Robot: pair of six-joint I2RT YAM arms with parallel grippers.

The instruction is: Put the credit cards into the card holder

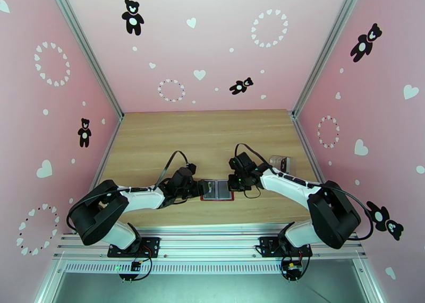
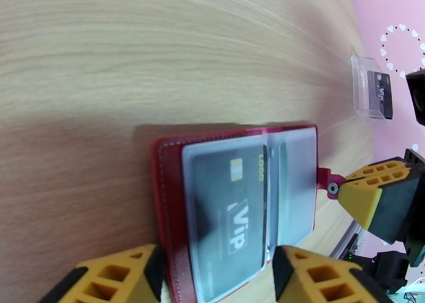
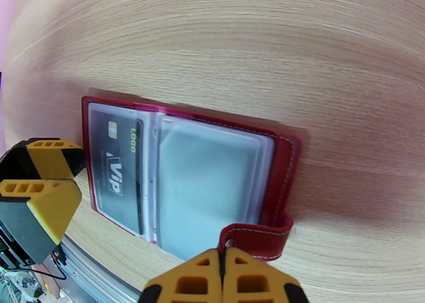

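Observation:
The dark red card holder (image 1: pixel 216 190) lies open on the table between my two grippers. A dark credit card (image 2: pixel 228 208) marked VIP sits inside its clear left pocket (image 3: pixel 114 169); the right pocket (image 3: pixel 207 192) looks grey and blank. My left gripper (image 2: pixel 215 291) is open, its fingers (image 2: pixel 117 277) standing either side of the holder's near end. The right gripper (image 3: pixel 223 256) is shut, its tips against the snap tab (image 3: pixel 257 237); I cannot tell whether it pinches the tab. Another dark credit card (image 2: pixel 381 93) stands in a clear plastic case (image 2: pixel 364 86).
The clear plastic case (image 1: pixel 280 163) sits on the wood table (image 1: pixel 159 139) behind the right arm, near the right wall. Pink walls close in three sides. The table's metal front rail (image 1: pixel 212 240) runs just below the card holder.

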